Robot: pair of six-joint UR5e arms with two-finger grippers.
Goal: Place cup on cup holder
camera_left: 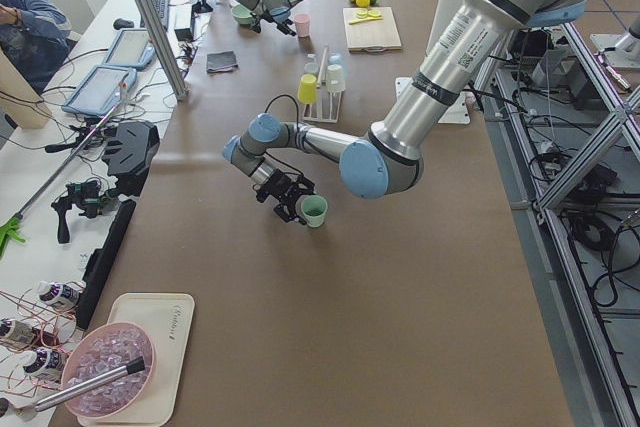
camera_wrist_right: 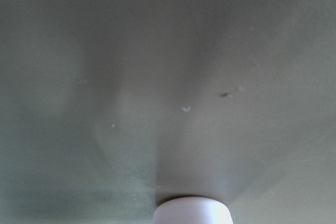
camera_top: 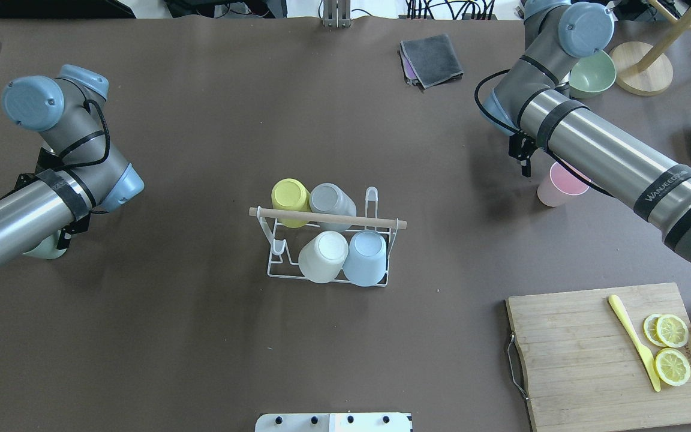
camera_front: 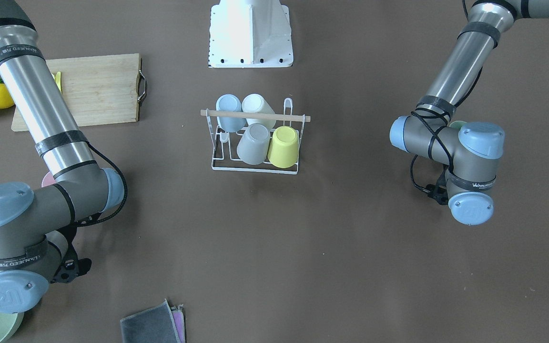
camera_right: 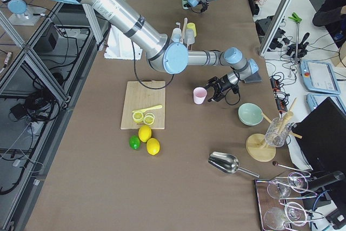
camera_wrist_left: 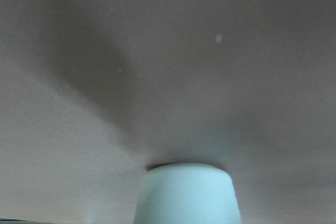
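Left arm: it comes in from the left edge of the overhead view, with the wrist bent low over the table.
Left gripper (camera_left: 297,209): it is at the side of the mint cup. The arm covers it from above and its wrist camera shows no fingers, but it is open.
Mint cup (camera_left: 315,211): it stands upright on the table, mouth up, well apart from the cup holder. In the left wrist view it fills the bottom middle, blurred.
Cup holder (camera_top: 327,218): it is in the middle of the table, between the two arms.
Cups on the holder: four, all upside down and tilted. Yellow cup (camera_top: 290,196) and grey cup (camera_top: 329,201) are in the far row; white cup (camera_top: 324,255) and light blue cup (camera_top: 366,257) are in the near row.
Grey cloth (camera_top: 432,58): folded, at the far edge of the table.
Pink cup (camera_top: 552,191): upright on the table, partly under the right arm, well apart from the holder.
Right gripper (camera_right: 213,90): it is just beside the pink cup. The fingers are apart; I cannot tell if they touch it.
Green bowl (camera_top: 591,73): it stands beyond the right arm's elbow.
Cutting board (camera_top: 579,354): at the near right, it carries a yellow knife (camera_top: 633,342) and lemon slices (camera_top: 672,348).
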